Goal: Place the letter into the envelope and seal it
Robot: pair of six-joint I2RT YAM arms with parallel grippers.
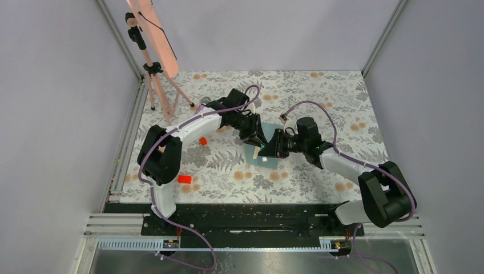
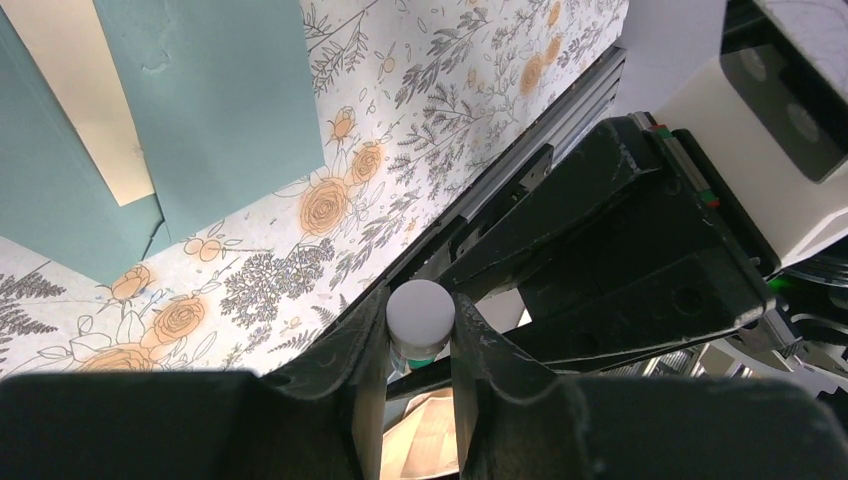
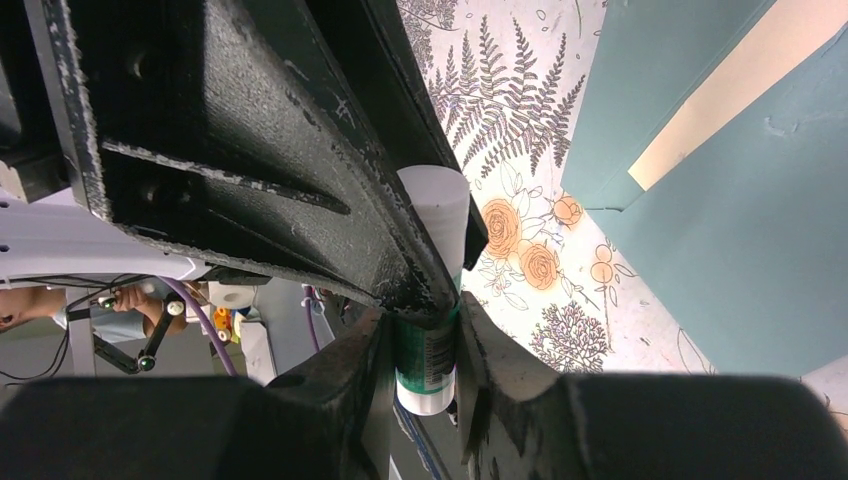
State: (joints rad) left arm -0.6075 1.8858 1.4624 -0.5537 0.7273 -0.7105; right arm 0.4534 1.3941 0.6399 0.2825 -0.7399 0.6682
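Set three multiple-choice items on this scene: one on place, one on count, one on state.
1. The glue stick is: A lying untouched; B held by the left end effector and right end effector; C out of view.
2. Small red objects on the table: A one; B two; C four.
3. The letter and envelope: A lying apart; B letter crumpled; C letter mostly inside, a strip showing.
B: both pinch it. B: two show in the top view. C: a tan strip shows between teal panels.
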